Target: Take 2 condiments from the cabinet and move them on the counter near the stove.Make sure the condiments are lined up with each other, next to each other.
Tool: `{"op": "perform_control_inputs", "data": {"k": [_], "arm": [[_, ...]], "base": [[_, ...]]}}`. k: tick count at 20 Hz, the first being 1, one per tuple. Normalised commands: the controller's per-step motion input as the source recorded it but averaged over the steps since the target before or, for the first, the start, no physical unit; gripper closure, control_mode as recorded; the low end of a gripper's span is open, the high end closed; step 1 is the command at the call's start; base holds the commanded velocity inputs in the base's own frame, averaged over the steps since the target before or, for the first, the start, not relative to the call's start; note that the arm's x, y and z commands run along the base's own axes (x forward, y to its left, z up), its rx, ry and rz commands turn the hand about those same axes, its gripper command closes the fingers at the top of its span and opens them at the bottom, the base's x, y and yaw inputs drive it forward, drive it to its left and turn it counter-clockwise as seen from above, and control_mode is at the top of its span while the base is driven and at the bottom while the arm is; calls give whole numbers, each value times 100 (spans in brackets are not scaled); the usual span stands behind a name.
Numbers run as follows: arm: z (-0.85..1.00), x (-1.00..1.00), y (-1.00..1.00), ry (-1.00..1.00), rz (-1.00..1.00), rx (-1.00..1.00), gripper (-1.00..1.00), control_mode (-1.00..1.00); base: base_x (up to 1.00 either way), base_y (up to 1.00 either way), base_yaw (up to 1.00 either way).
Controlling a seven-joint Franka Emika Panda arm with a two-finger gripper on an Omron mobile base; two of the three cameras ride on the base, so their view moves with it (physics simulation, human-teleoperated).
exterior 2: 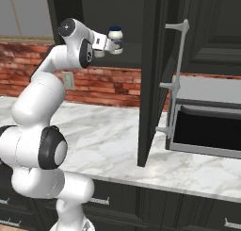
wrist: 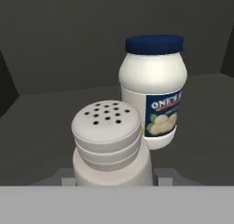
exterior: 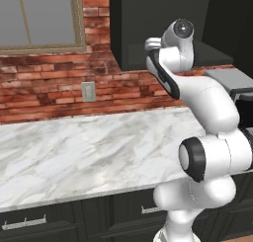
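The arm reaches up into the dark cabinet, and the gripper sits clamped on the grey shaker, its finger tips just peeking out either side of the shaker's base. Just behind it, the white jar with the dark blue lid stands upright on the cabinet shelf, label facing out. Whether shaker and jar touch, I can't quite tell. Below, the marble counter spreads under the open cabinet door.
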Motion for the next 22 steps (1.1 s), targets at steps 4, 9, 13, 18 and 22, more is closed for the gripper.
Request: {"op": "perform_control_inputs", "data": {"k": [4, 9, 13, 18, 22], "arm": [[7, -100, -11, -9, 11, -7, 100, -100], [21, -100, -13, 0, 13, -1, 100, -100], [21, -100, -2, 5, 14, -3, 100, -100], [6, -97, 0, 8, 1, 0, 100, -100], [0, -84, 0, 5, 0, 0, 100, -100]], "base": [[0, 0, 0], [0, 0, 0], [0, 0, 0], [0, 0, 0], [0, 0, 0]]}}
